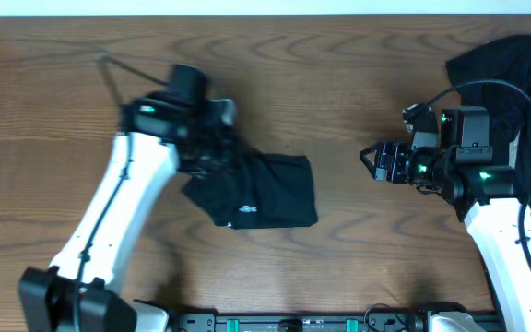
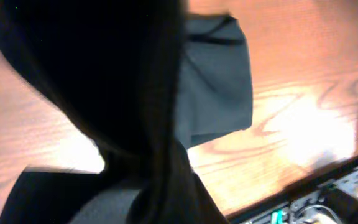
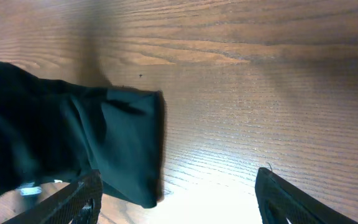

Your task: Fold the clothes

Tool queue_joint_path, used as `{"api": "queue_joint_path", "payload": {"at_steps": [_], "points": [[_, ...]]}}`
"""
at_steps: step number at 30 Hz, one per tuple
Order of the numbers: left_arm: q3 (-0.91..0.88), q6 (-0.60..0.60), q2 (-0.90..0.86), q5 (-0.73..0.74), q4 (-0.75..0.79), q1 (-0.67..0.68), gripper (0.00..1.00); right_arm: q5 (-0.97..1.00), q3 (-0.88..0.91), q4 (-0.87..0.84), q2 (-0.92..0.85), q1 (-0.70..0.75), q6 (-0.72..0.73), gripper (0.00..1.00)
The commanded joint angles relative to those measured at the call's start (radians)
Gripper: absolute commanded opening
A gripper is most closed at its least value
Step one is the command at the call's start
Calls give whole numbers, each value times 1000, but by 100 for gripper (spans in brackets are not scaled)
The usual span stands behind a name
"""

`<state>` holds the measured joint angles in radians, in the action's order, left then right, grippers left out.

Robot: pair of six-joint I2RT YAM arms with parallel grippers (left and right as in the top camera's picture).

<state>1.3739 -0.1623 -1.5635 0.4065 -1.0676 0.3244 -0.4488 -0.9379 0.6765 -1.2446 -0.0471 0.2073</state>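
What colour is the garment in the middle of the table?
The garment is black, with a small white mark near one edge; best seen overhead.

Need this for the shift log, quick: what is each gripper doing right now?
Left gripper: closed, pinching the clothes.
Right gripper: open, holding nothing.

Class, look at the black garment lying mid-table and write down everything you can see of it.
The black garment is soft, matte fabric, folded into a rough, creased rectangle lying on the wooden table. A small white marking sits near the edge nearest the robot. Its left end is bunched up where the left gripper is shut on it, and dark cloth fills most of the left wrist view. Nothing else touches it.
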Motion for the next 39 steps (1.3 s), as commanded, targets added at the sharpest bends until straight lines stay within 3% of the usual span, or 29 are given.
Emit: {"api": "queue_joint_path", "payload": {"at_steps": [1,13,20,32,34,37,39], "points": [[15,-64,-52,-84,27,106,6,-4,-10,1,3,8,-14,76],[15,-235,-331,-107,285,306,6,-3,-10,20,3,7,-14,77],[15,-304,-377,-109,397,368,6,-3,-10,24,3,7,-14,77],[3,-354,-382,-190,434,393,7,-3,-10,37,3,7,-14,77],[3,-356,-382,-190,434,393,11,-3,-10,42,3,7,-14,77],[4,-356,-381,-178,433,393,32,-3,-10,46,3,7,-14,77],[17,-352,-375,-175,400,387,34,-3,-10,49,3,7,-14,77]]}}
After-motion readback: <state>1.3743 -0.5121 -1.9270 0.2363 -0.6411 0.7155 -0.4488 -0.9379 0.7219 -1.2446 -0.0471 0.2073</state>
